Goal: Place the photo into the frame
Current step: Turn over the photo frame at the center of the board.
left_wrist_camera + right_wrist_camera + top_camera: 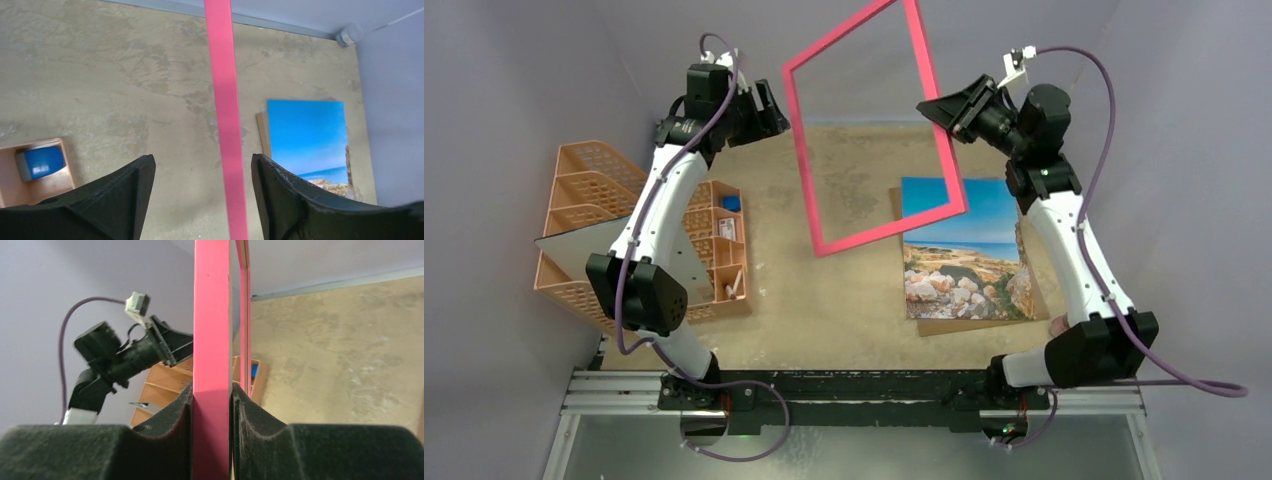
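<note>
The right gripper (212, 390) pinches 1 rail of the frame (889, 228), held in the air left of the photo (964, 250); the opposite rail passes just beyond the 2 spread fingers of the left gripper (202, 162), touching neither.

The thin pink-red frame (889, 229) hangs tilted in mid-air, near upright; the sea-and-rocks photo (964, 250) lies flat, face up, below its right corner.

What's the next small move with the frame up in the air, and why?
Probably draw the left pincer away from the frame: its bar runs just beyond those open jaws, untouched, and only the right pincer clamps it, raised above the table.
</note>
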`<action>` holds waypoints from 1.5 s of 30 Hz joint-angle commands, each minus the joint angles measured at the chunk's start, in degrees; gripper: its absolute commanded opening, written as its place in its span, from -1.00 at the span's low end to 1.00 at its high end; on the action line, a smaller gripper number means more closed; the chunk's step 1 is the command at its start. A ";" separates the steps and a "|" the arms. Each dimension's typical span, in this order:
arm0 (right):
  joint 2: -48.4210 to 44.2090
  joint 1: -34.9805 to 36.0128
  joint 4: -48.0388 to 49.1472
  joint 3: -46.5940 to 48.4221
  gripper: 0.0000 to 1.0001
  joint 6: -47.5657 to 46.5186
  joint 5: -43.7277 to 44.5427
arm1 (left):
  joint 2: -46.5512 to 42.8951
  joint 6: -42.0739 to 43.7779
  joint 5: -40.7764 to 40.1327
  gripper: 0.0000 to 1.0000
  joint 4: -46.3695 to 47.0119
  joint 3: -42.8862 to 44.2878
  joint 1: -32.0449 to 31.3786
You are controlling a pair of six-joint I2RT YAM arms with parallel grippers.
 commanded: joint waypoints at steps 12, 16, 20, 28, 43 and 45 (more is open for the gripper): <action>17.94 0.21 -50.88 42.55 -1.00 -31.00 23.82 | -5.92 1.39 -6.21 0.64 -1.64 -5.66 0.09; 18.26 0.21 -52.54 45.88 -1.00 -35.97 32.37 | -6.24 1.34 -5.44 0.64 -1.42 -6.46 0.09; 17.68 0.21 -52.24 46.08 -1.00 -39.87 36.92 | -6.55 1.29 -4.71 0.64 -1.07 -7.01 0.08; 17.95 4.48 -51.20 43.19 -1.00 -44.88 46.69 | -6.46 0.75 -3.84 0.64 -0.63 -8.16 0.09; 37.40 32.09 -61.82 55.61 -1.00 -37.21 68.04 | -7.26 -3.71 -21.14 0.64 -3.64 -5.14 0.44; 40.96 34.17 -63.45 56.93 -1.00 -34.63 68.80 | -7.23 -4.17 -22.87 0.64 -3.48 -3.89 0.50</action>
